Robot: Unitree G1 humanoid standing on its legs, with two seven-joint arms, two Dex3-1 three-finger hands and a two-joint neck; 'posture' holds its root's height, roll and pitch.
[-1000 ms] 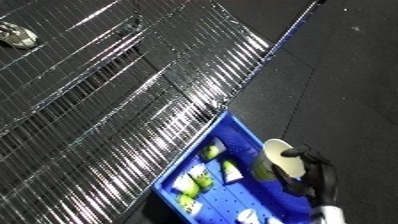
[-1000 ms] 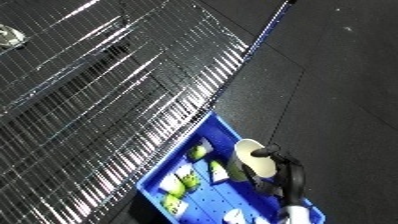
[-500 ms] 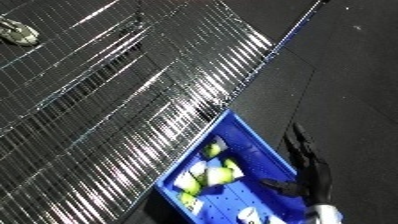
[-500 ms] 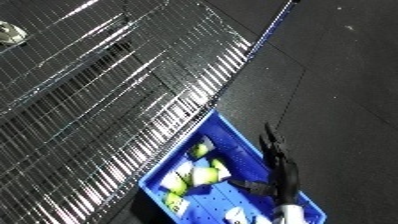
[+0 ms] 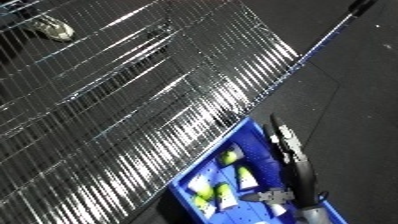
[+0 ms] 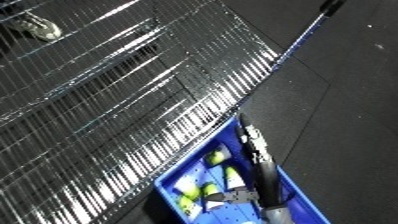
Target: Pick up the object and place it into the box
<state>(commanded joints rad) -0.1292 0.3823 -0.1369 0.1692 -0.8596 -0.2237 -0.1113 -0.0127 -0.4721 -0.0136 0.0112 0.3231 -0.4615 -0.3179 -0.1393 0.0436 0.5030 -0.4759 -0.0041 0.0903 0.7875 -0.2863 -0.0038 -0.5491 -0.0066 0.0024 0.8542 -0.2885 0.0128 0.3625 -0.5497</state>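
— Where's your right hand [image 5: 291, 156]?
— Stretched out over the blue bin [image 5: 191, 183], my fingers [image 5: 282, 136] straight and released, pointing far.
— And the objects [image 5: 229, 157]?
— Yellow-green pieces lying inside the bin, left of my hand.

Right hand [image 5: 291, 150] reaches over the bin [image 5: 206, 170]. Several objects [image 5: 229, 157] lie in bin, just left of hand. Wire shelf [image 5: 133, 100] spreads farther left and beyond; floor [image 5: 355, 90] lies right.

Blue bin [image 5: 197, 176] cut off below; its yellow-green contents [image 5: 222, 191] perhaps packets
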